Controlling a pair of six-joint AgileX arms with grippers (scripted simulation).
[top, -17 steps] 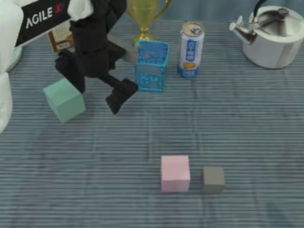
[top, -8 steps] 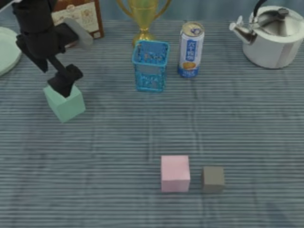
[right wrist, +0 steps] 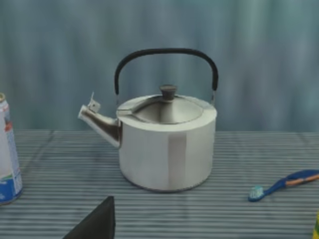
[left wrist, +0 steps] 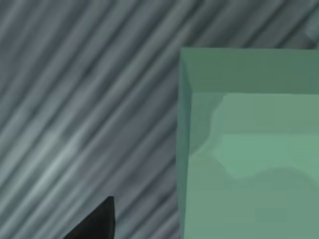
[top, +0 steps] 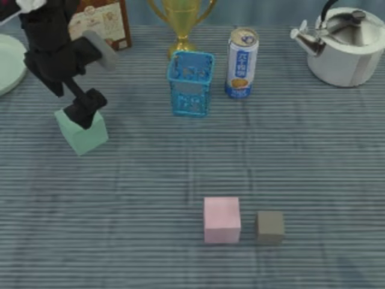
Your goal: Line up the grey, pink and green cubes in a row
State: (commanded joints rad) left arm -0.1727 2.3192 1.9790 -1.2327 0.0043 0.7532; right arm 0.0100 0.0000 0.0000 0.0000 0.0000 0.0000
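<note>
While the grey cube point(top: 270, 226) and the pink cube point(top: 222, 220) sit side by side, just apart, at the near edge of the striped table point(top: 313, 156), right of centre, the green cube point(top: 82, 132) lies well apart at the far left. AgileX's left gripper point(top: 86, 108) hangs directly over that green cube's point(left wrist: 249, 149) top; whether its fingers are spread or closed cannot be told from these views. Farther back stand a blue mesh basket point(top: 191, 83), a drinks can point(top: 241, 62), a gold trophy point(top: 180, 24) and a carton point(top: 103, 23). At far right sits a steel kettle point(top: 346, 45), which fills the right wrist view beside a toothbrush point(right wrist: 284, 184); the right gripper's state cannot be told.
</note>
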